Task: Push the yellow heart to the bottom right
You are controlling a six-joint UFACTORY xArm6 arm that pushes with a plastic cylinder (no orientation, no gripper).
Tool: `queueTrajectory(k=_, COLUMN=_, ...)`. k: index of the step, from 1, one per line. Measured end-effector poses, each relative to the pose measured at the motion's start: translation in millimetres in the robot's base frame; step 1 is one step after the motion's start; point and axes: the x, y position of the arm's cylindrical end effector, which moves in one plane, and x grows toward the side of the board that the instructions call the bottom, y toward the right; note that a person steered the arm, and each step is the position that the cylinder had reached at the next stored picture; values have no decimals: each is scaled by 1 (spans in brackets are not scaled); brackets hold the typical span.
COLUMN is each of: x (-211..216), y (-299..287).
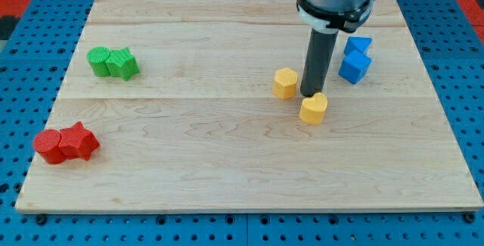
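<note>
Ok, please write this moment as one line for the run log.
my tip: at yellow heart top edge | yellow hexagon: left of tip | heart: board centre-right, not bottom right

You find no readable text, label, brand, number or sign anywhere in this view.
</note>
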Motion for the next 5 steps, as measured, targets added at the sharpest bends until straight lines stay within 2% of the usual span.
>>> queueTrajectory(k=1, x=44, y=70)
queueTrajectory(k=3, x=14, y=19)
queueTrajectory(k=4, x=41, y=-32)
queueTrajectory(k=5, x=60, y=33)
